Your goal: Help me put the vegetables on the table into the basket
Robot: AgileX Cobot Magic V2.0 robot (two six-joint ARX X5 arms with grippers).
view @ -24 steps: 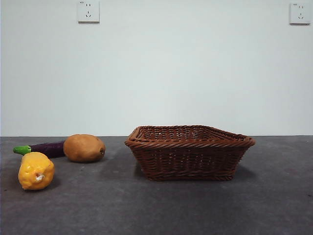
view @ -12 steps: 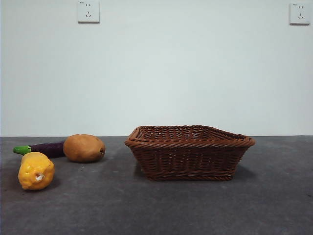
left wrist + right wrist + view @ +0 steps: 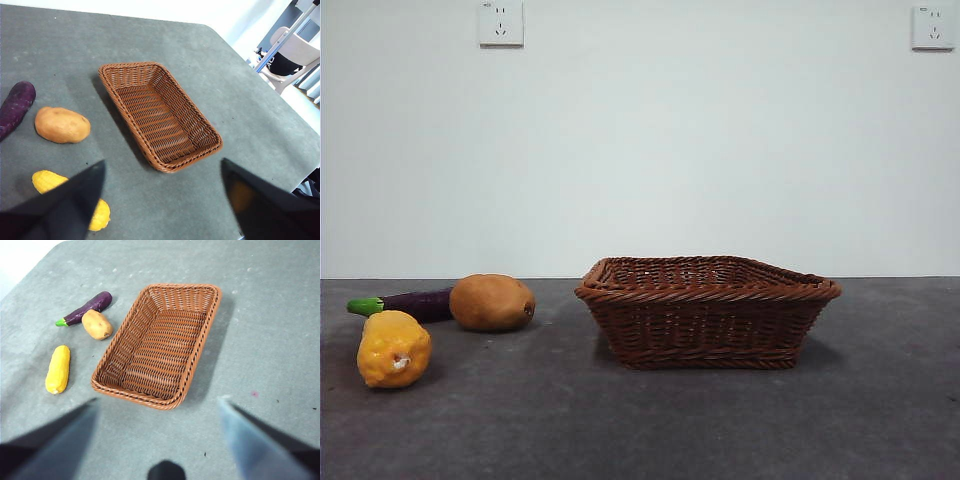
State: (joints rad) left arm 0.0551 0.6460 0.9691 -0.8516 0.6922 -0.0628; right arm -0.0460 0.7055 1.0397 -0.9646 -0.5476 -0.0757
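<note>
The tabletop (image 3: 720,430) is a dark grey, mottled surface filling the lower part of the front view, with a pale wall behind it. In both wrist views it spreads across nearly the whole frame.

The basket (image 3: 708,310) sits a little right of centre in the front view, brown wicker with flaring sides and a braided rim. It holds nothing; its woven floor shows bare in the left wrist view (image 3: 160,115) and in the right wrist view (image 3: 160,345).

The three vegetables lie on the tabletop at the lower left of the front view, all outside the basket. The potato (image 3: 492,302) is nearest the basket, tan and oval, apart from it. The eggplant (image 3: 410,303) lies just behind and left of the potato, its green stem pointing to the frame's left edge. The yellow corn cob (image 3: 393,348) lies in front of both, closest to the camera and clear of them. In the right wrist view the eggplant (image 3: 86,308) and potato (image 3: 97,324) seem to touch, with the corn cob (image 3: 58,369) apart from them.

The left claw (image 3: 162,200) hangs above the tabletop with its jaws spread wide, gripping nothing. The right claw (image 3: 157,440) likewise hangs high, jaws wide apart and empty.
</note>
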